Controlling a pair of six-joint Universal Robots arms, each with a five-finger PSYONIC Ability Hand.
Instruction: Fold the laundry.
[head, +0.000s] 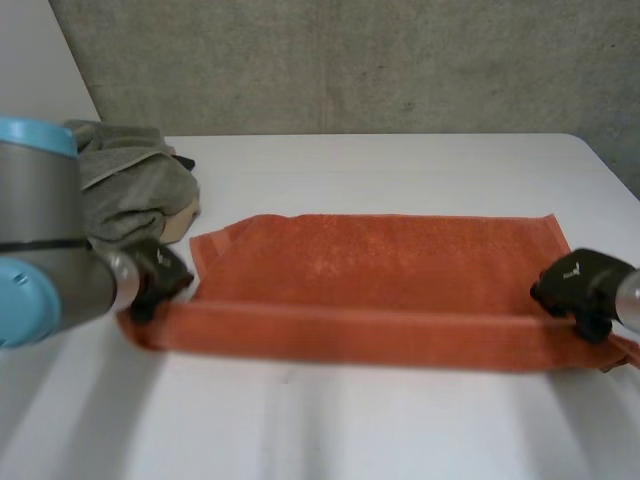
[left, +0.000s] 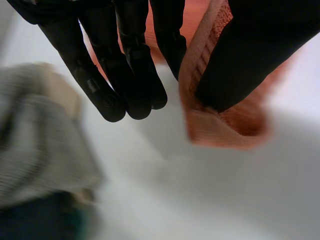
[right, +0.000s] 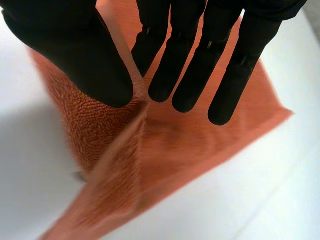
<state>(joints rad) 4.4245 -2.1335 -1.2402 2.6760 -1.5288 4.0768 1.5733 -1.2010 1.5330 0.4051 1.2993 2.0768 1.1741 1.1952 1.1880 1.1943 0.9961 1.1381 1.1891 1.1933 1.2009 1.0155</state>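
An orange towel (head: 380, 270) lies spread lengthwise across the white table (head: 400, 420), its near long edge raised off the table. My left hand (head: 155, 275) holds the near left corner. In the left wrist view that corner (left: 225, 125) is pinched between the thumb and the straight fingers (left: 135, 75). My right hand (head: 580, 285) holds the near right corner. In the right wrist view the towel's edge (right: 190, 145) runs up between the thumb and the fingers (right: 190, 65), and the cloth hangs below them.
A pile of grey and beige laundry (head: 130, 190) sits at the table's far left, just behind my left hand; it lies beside the fingers (left: 35, 140) in the left wrist view. A concrete wall stands behind the table.
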